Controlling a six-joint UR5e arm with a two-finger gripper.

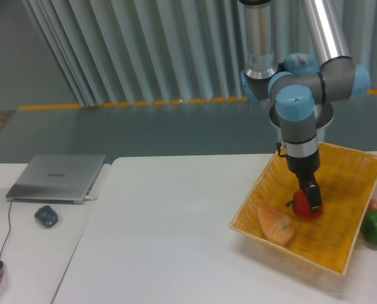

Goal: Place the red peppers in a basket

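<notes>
The dark two-finger gripper (309, 199) is opening around the glossy red bell pepper (304, 206), letting it go low inside the large rectangular yellow woven wicker basket (268, 179), beside the orange-tan bread-like lump (275, 224), evidently so release drops it only slightly.

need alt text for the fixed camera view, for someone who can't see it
A robot arm's gripper lets go of a red pepper low inside a yellow wicker basket, beside an orange-tan lump. A green pepper sits outside the basket's right edge; a closed laptop lies far left.
</notes>
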